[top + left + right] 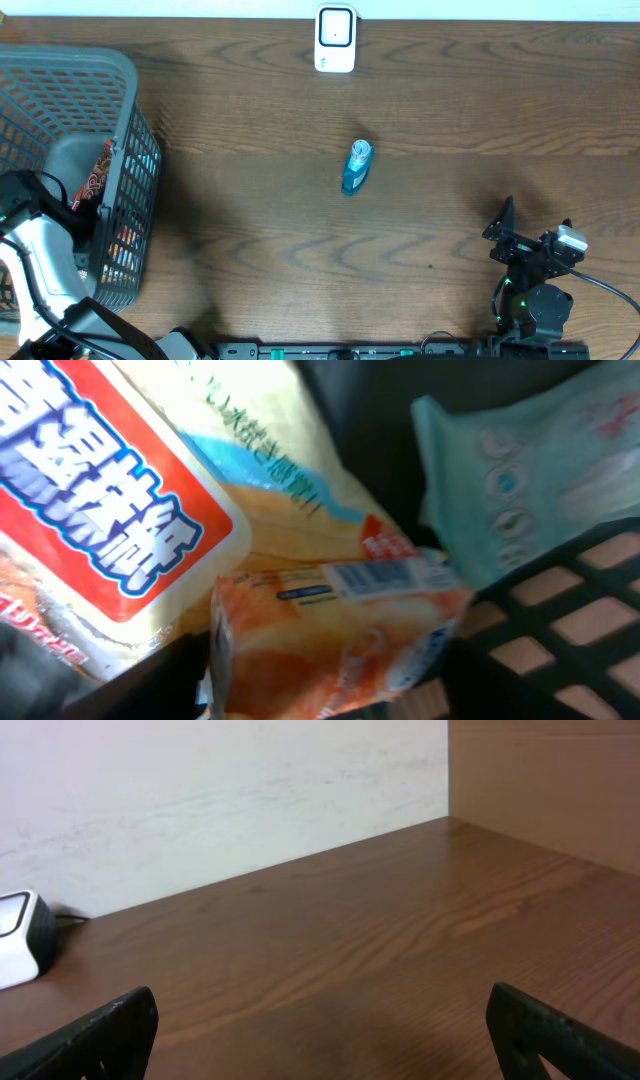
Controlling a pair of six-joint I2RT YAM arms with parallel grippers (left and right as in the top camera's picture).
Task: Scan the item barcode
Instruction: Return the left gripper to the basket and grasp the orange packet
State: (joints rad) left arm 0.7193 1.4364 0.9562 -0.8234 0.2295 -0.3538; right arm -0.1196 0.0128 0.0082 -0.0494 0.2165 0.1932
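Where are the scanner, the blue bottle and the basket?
scanner [335,38], overhead view, middle of its white face.
blue bottle [356,168], overhead view, middle of its body.
basket [70,65], overhead view, on its far rim.

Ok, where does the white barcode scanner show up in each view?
Overhead: the white barcode scanner stands at top centre, at the far edge of the wooden table.
Left wrist: not in it; this camera looks into the basket at an orange packet.
Right wrist: at the far left edge, partly cut off, by the wall.
Shared landmark: the wooden table, in the overhead and right wrist views only.
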